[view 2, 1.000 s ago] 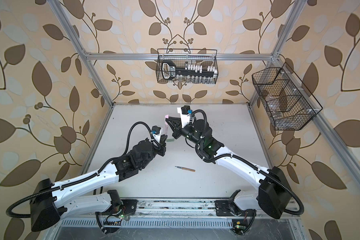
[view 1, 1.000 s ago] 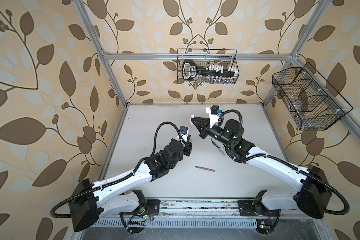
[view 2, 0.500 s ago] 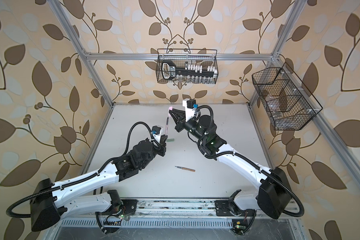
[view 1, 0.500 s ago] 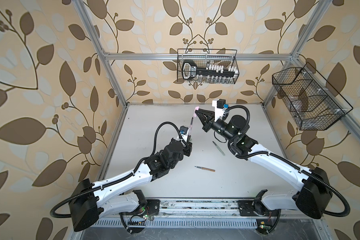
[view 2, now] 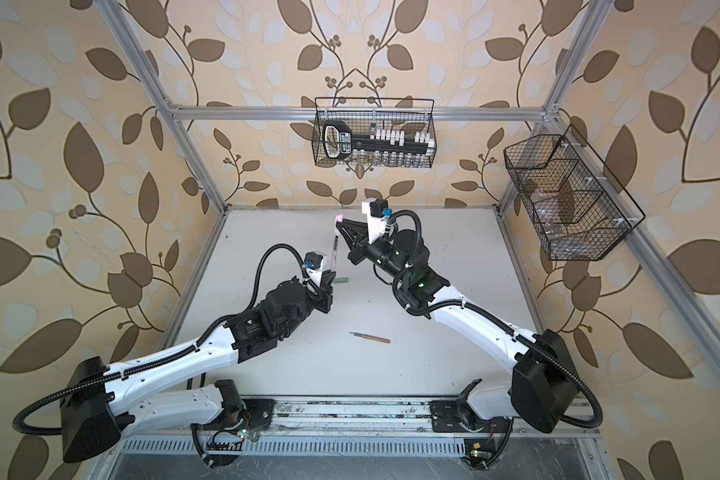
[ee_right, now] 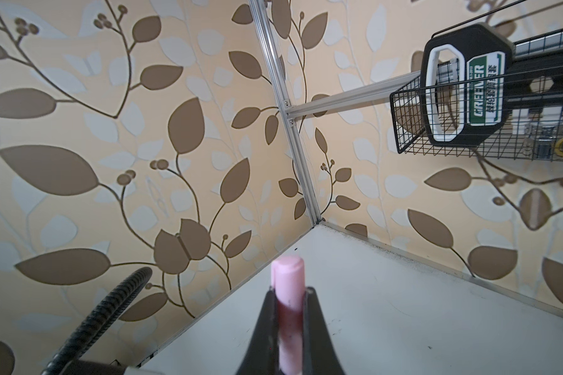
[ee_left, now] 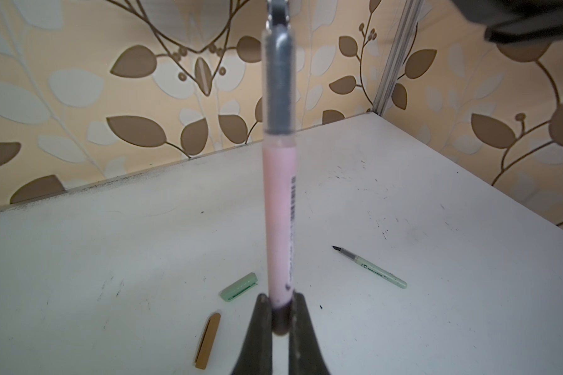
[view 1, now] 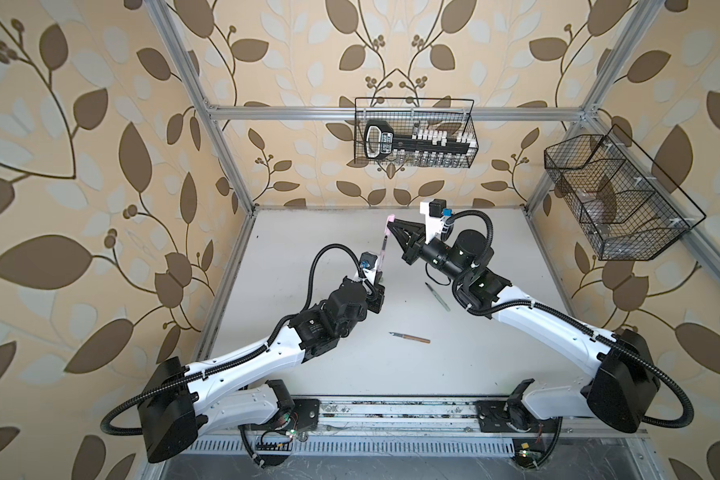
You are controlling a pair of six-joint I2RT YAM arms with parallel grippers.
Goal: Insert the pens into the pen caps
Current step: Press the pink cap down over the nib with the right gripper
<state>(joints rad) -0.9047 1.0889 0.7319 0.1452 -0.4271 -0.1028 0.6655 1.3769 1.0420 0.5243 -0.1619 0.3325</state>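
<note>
Left gripper (ee_left: 280, 313): jaws clamped on the bottom end of the pink pen (ee_left: 278, 211), which stands upright with its dark tip up, filling the centre of the left wrist view.
Right gripper (ee_right: 288, 303): jaws pinched tight around the pink cap (ee_right: 288, 276), low in the centre of the right wrist view.
Pen and cap together: in both top views, just above centre, the cap sits directly over the pen's tip (whether they touch is too small to tell).
Green pen (view 1: 437, 296): flat on the white table (view 1: 454, 374), right of centre, close by the right arm.
Tan-brown pen (view 1: 410, 337): flat on the table, lower centre, well apart from both grippers.
Green cap (ee_left: 239, 291): lying on the table, just beside the left gripper.
Tan-brown cap (ee_left: 208, 341): lying near the green cap, lower in the frame.
</note>
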